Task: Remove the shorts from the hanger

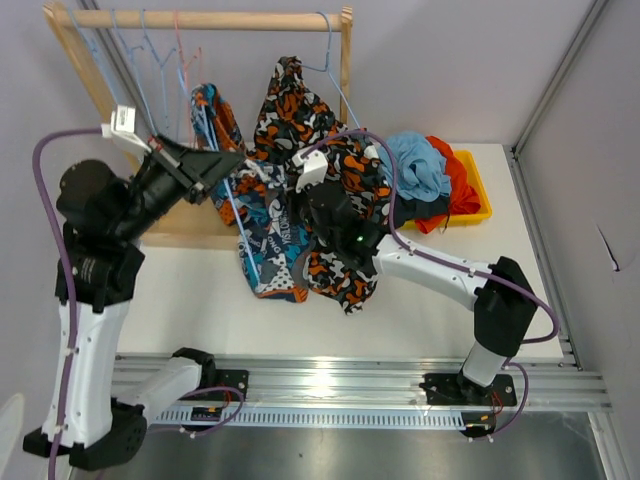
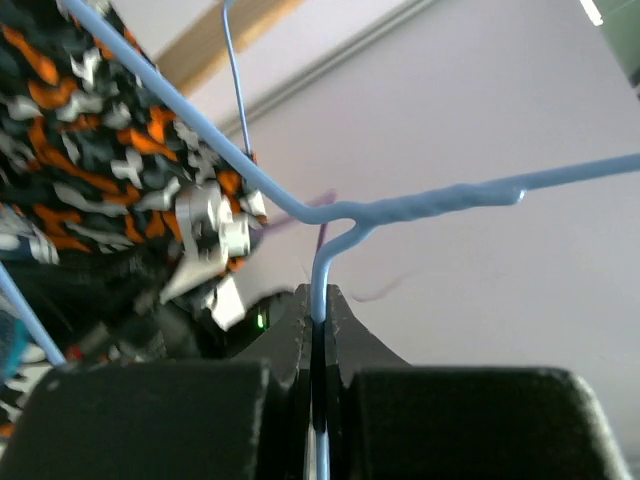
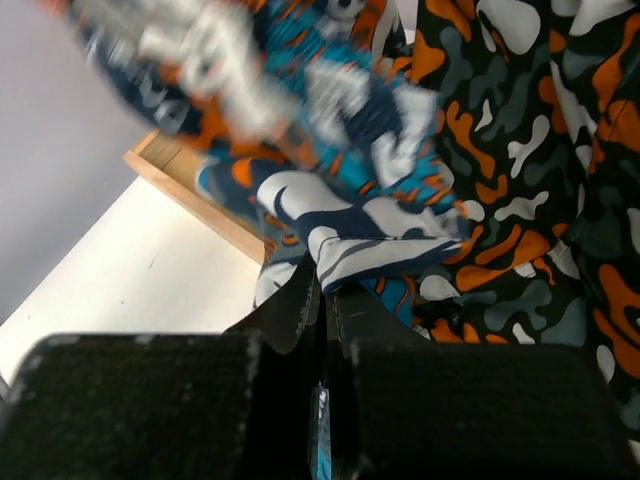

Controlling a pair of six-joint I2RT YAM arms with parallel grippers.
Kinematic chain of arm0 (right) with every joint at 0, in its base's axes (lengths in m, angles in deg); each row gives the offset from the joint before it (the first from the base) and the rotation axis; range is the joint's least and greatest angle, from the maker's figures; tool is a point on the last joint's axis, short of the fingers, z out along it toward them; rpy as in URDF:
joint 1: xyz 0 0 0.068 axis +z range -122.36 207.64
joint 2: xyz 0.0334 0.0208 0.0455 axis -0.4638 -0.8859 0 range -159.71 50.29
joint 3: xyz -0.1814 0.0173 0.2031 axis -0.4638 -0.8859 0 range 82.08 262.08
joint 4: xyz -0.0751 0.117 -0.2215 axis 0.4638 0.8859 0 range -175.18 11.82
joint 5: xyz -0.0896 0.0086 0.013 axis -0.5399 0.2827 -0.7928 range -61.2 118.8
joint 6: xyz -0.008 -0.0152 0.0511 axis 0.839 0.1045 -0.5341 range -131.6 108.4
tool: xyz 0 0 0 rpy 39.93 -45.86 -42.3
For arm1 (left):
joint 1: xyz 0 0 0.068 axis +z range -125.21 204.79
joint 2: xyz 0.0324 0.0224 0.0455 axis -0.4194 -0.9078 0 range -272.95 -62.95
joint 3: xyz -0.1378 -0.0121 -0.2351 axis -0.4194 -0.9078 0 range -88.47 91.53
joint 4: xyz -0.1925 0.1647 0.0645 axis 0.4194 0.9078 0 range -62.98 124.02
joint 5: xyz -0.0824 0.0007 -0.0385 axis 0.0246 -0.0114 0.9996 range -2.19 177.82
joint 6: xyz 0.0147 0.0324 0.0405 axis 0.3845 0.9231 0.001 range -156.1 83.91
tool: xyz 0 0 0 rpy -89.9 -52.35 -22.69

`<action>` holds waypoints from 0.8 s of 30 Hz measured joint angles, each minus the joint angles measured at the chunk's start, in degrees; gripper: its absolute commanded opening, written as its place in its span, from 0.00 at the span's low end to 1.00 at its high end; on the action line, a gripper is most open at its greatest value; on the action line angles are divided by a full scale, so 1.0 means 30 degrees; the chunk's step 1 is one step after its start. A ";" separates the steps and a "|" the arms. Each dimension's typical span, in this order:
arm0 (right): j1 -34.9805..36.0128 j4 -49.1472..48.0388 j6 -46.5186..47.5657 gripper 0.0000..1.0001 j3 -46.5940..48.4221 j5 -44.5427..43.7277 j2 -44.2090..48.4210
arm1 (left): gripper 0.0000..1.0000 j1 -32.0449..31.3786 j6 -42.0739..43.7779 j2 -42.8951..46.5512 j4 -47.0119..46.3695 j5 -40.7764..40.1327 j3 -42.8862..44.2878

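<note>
My left gripper (image 2: 318, 312) is closed tight on the thin light blue wire hanger (image 2: 430, 203). My right gripper (image 3: 322, 300) pinches the soft blue-and-orange print shorts (image 3: 365, 250), which hang touching the orange-black-white blotch print shorts (image 3: 520, 150), near the wooden rail rack (image 1: 200, 18).

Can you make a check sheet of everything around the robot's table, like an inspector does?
Surface: white table, rack at its back.
Job's things: blue-and-orange print fabric shorts by a light-blue wire hanger; orange-black-white blotch print shorts beside them; light blue shorts and orange shorts in a yellow plastic bin.
Clutter: nothing seen.
Grippers: left gripper shut on the hanger's wire; right gripper shut on the blue-and-orange shorts.
Cables: purple cables along both arms.
Surroundings: wooden rack, spare wire hangers, grey walls.
</note>
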State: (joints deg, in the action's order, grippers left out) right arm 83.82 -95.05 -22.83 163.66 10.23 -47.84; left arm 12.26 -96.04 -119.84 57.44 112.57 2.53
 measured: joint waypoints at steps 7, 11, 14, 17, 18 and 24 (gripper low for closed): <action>-0.0328 -0.0124 0.0153 0.00 -0.0015 0.0146 0.0124 | 0.00 -0.0036 -0.3563 0.1931 -0.2922 0.1537 -0.6069; -0.0328 -0.0211 0.0182 0.00 -0.0051 0.0138 0.0656 | 0.00 -0.0131 -0.5093 0.1137 -0.4488 0.2514 -0.8612; -0.0321 -0.0488 0.0189 0.00 -0.0233 0.0131 0.1246 | 0.00 -0.0189 -0.6062 0.0554 -0.4677 0.2994 -0.9326; -0.0321 -0.0648 0.0189 0.00 -0.0590 0.0000 0.1865 | 0.00 -0.0197 -0.6739 0.0663 -0.5093 0.3497 -0.9224; -0.0299 -0.0772 0.0182 0.00 -0.0714 -0.0022 0.1989 | 0.00 -0.0211 -0.6921 0.0714 -0.5064 0.3643 -0.8983; -0.0270 -0.1428 0.0168 0.00 -0.2178 -0.0168 0.2572 | 0.00 -0.0546 -0.8990 0.1260 -0.5355 0.4590 -0.7380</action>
State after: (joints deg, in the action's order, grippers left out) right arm 83.01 -99.34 -22.33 157.12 9.73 -40.12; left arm 10.62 -123.01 -116.05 41.37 126.34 -19.61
